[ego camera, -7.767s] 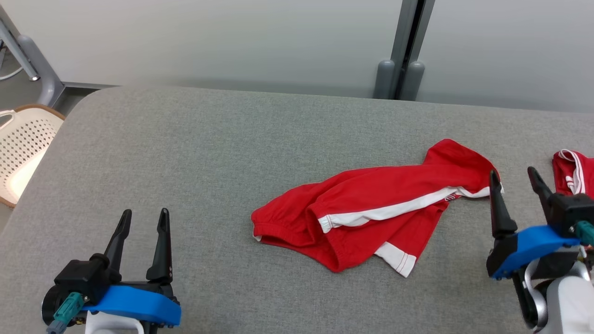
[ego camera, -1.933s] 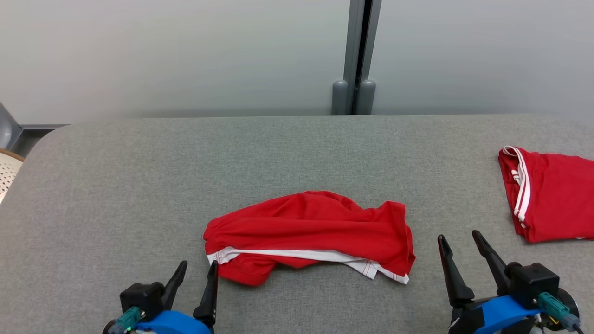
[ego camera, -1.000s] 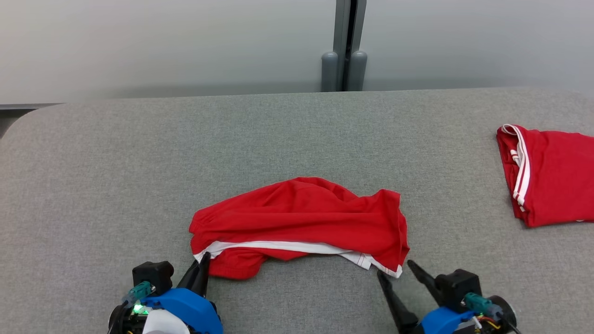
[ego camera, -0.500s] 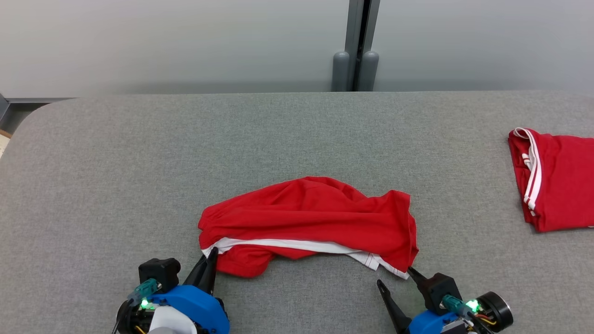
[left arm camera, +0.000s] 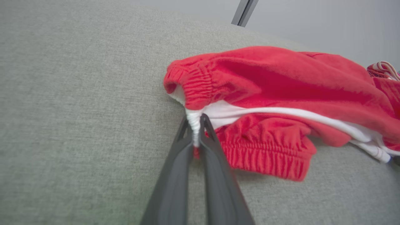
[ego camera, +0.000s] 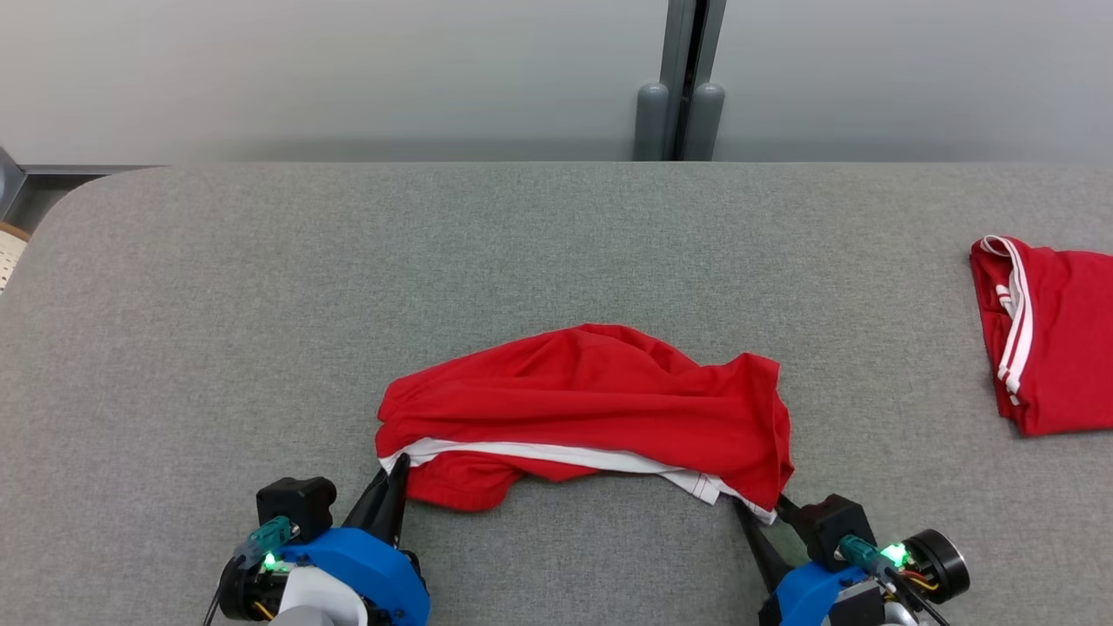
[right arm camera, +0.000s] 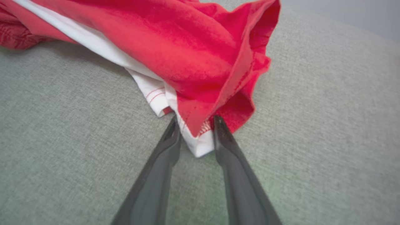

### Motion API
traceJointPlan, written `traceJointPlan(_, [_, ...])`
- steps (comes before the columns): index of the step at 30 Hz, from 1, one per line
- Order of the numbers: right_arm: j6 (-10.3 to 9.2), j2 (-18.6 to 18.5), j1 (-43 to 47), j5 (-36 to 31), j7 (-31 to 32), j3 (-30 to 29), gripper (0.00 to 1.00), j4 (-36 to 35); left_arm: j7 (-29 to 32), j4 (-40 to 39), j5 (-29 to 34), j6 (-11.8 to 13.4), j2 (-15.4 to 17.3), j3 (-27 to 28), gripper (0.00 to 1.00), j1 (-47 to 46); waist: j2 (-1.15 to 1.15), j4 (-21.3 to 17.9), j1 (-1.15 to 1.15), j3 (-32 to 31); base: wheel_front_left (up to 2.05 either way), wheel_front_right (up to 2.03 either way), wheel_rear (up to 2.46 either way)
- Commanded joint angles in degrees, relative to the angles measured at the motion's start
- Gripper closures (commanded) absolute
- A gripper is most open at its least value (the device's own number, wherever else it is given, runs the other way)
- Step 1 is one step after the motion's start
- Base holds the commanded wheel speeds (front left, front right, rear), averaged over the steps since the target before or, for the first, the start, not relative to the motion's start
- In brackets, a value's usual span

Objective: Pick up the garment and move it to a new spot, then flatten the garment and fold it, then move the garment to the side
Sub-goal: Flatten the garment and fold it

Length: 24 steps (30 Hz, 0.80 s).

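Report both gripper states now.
Left gripper: shut on the shorts, at the waistband.
Right gripper: jaws straddle the shorts' hem corner; not gripping it yet.

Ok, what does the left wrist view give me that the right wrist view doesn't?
Left wrist view: the left gripper shut on the white edge beside the gathered elastic waistband of the crumpled red garment with white trim. Right wrist view: the right gripper, jaws apart either side of the garment's white hem corner, not yet pinched. Both: that red garment lying on the grey fabric tabletop.
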Motion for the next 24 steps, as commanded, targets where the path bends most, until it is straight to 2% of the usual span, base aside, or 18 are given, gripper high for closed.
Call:
traceJointPlan(1, [0.01,-0.1,-0.9,-0.1,-0.3,0.1,0.61,0.5,-0.3,-0.2,-0.2,-0.2,0.4,-0.1,1.00,-1.2,0.00,0.1,0.00,0.0,0.00,0.00,0.00])
traceJointPlan(2, [0.01,-0.1,-1.1,0.1,-0.4,0.1,0.77,0.8,-0.4,-0.2,-0.3,-0.2,0.4,-0.1,1.00,-1.2,0.00,0.1,0.00,0.1,0.00,0.00,0.00])
traceJointPlan(3, [0.01,-0.1,-1.2,0.3,-0.3,0.2,1.00,1.2,-0.5,-0.3,-0.4,-0.2,0.4,-0.2,1.00,-1.1,0.00,0.1,0.00,0.0,0.00,0.00,0.00])
traceJointPlan(7, [0.01,-0.1,-1.4,3.3,-0.8,0.6,1.00,0.3,-1.4,-1.2,-0.9,-0.2,0.5,0.2,1.00,-1.2,0.00,0.3,0.00,-0.1,0.00,0.00,0.00])
traceJointPlan(11, [0.01,-0.1,0.3,8.0,-0.1,0.7,1.00,-4.6,-2.9,-5.0,-2.1,-0.3,0.7,1.1,1.00,-0.7,0.00,0.3,0.00,-0.6,0.00,0.00,0.00])
traceJointPlan(16, [0.01,-0.2,2.0,13.9,3.1,2.5,1.00,-17.0,-2.4,-14.1,-4.9,-0.6,2.2,0.3,1.00,1.4,0.00,-0.4,0.00,-1.3,0.00,0.00,0.00])
traceJointPlan(24, [0.01,-5.8,2.7,19.5,12.1,-1.6,1.00,-38.3,1.7,-32.2,-12.6,-0.7,4.5,1.2,1.00,1.8,0.00,-1.2,0.00,-1.9,0.00,0.00,0.00])
